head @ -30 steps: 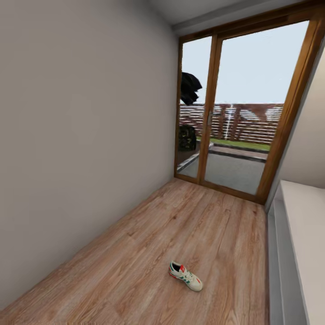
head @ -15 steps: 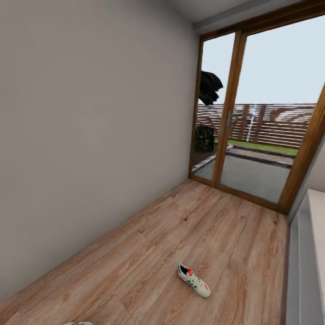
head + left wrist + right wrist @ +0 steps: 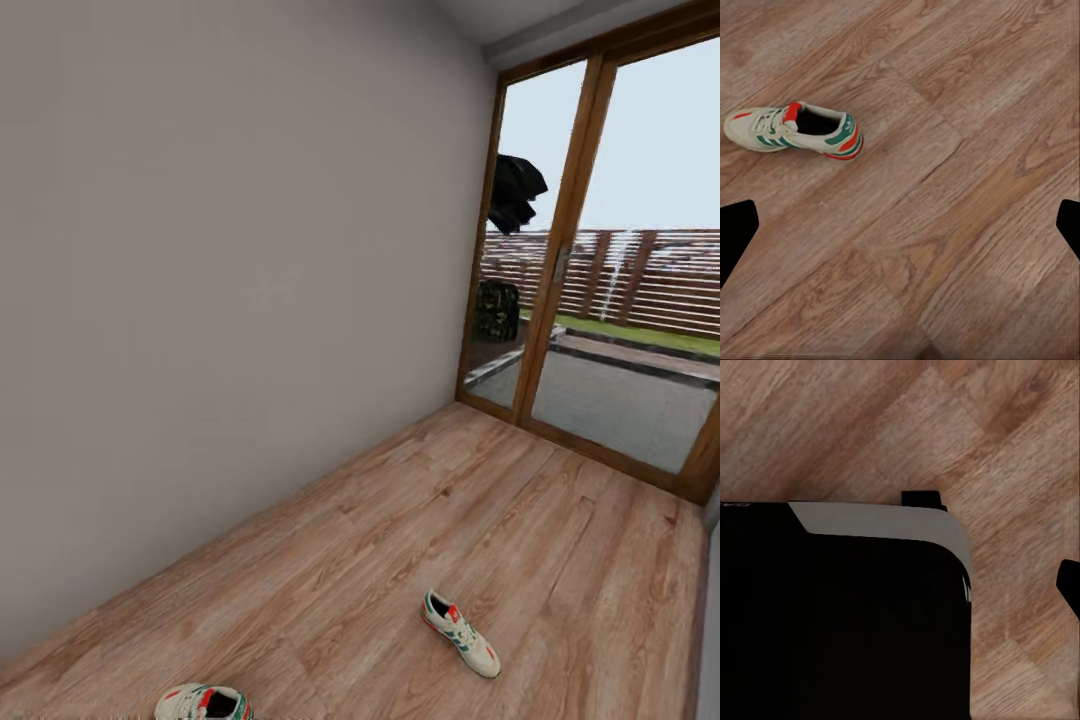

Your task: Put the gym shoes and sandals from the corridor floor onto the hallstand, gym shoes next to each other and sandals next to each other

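Observation:
Two cream-white gym shoes with green stripes lie on the wood-plank corridor floor [image 3: 560,540]. One gym shoe [image 3: 460,632] rests mid-floor, the other gym shoe [image 3: 205,703] is cut off by the picture's lower edge. My left gripper [image 3: 900,232] hangs open above bare planks, its dark fingertips [image 3: 735,229] far apart, with a gym shoe [image 3: 795,131] lying on its sole some way ahead of it. My right gripper [image 3: 900,592] hovers over the floor, one fingertip [image 3: 1069,585] at the frame's edge. The sandals are out of view. A thin pale grey sliver, perhaps the hallstand [image 3: 712,620], touches the right edge.
A plain grey wall [image 3: 220,300] runs along the left of the corridor. A wood-framed glass door [image 3: 570,250] closes the far end, with a patio and fence behind it. A black body with a grey rim [image 3: 840,615] blocks much of the right wrist view.
The camera has turned left, so the whole picture slid right. The second gym shoe has come into view at the bottom, and the white unit has slipped almost off the right edge.

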Motion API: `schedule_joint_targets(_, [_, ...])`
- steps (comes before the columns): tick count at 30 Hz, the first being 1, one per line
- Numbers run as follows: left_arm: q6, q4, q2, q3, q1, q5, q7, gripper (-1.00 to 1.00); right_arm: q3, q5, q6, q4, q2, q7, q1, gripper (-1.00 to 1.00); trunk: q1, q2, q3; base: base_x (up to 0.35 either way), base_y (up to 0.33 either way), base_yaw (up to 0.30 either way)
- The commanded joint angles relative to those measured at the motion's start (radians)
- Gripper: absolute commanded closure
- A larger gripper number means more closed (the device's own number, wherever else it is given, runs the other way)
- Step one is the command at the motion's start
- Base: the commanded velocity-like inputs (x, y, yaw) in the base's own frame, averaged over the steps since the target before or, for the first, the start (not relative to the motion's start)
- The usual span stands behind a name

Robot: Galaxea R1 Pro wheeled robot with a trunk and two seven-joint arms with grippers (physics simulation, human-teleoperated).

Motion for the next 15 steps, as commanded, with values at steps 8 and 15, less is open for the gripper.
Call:
schedule_joint_targets(8, [-0.002, -0.009, -0.002, 0.0, -0.001, -0.001, 0.001, -1.0, -0.001, 0.0, -0.001, -0.005, 0.0, -0.002, 0.0, -1.0, 0.0, 0.0, -0.001, 0.0, 0.0, 0.27])
schedule_joint_targets(15, [0.0, -0.034, 0.0, 0.002, -0.063, 0.002, 0.011, -1.0, 0.0, 0.0, -0.001, -0.046, 0.001, -0.005, 0.0, -1.0, 0.0, 0.0, -0.001, 0.0, 0.0, 0.287])
